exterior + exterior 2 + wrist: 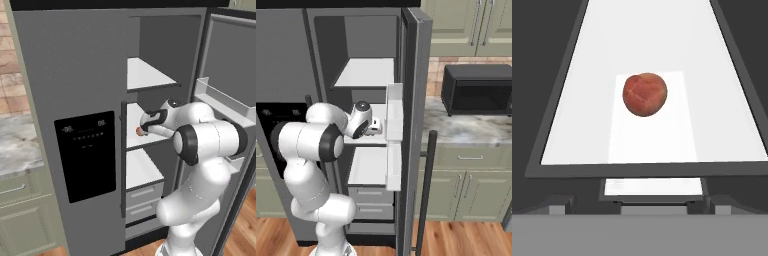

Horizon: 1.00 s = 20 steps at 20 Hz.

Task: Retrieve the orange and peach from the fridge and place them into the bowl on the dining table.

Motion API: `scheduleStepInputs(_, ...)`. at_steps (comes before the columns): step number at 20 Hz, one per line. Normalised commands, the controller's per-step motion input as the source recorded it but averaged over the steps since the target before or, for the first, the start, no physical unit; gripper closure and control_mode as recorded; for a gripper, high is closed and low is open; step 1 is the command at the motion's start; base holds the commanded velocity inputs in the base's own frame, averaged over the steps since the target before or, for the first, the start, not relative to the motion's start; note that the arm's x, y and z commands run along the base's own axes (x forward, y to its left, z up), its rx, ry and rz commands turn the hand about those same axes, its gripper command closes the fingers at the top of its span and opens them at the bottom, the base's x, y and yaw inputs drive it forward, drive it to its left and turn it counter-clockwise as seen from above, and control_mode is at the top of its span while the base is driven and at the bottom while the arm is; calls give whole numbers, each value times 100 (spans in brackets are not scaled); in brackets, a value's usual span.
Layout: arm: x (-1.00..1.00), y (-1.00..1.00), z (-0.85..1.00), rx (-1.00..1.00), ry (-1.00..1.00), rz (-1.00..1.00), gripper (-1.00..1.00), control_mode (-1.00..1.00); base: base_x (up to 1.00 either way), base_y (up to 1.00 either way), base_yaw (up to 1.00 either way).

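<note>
Fridge (75, 75): right door swung open, left door with the black dispenser panel (85, 155) shut. White shelves inside, drawers below.

Arm reaches into the open compartment at middle-shelf height. Pincer (142, 129) hovers over the middle shelf (572, 125), jaws spread wide, nothing between them. In the right base view the hand sits just inside the compartment, beside the door bin (394, 120).

Peach (644, 94): pinkish-red, round, resting on the middle shelf, roughly centred side to side and straight ahead of the hand camera. A sliver of it shows just under the hand in the left base view. Pincer and fruit are near but apart; no contact.

Orange, bowl and dining table: cannot place them from here.

Step in hand, as I judge it: approach to the first pick, the peach. Next move calls for advancing and lowering the hand until the open jaws straddle the fruit, then clenching gently. A round fruit on a smooth shelf may roll if nudged off-centre.
</note>
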Motion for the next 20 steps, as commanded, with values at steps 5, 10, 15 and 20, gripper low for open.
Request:
scheduleStepInputs(5,25,0,-12,0,0,0,-100,-100,0,0,0)
scheduleStepInputs(10,18,0,-22,0,0,0,-100,-100,0,0,0)
scheduleStepInputs(15,23,0,-24,0,0,0,-100,-100,0,0,0)
scheduleStepInputs(20,26,0,-23,0,0,0,-100,-100,0,0,0)
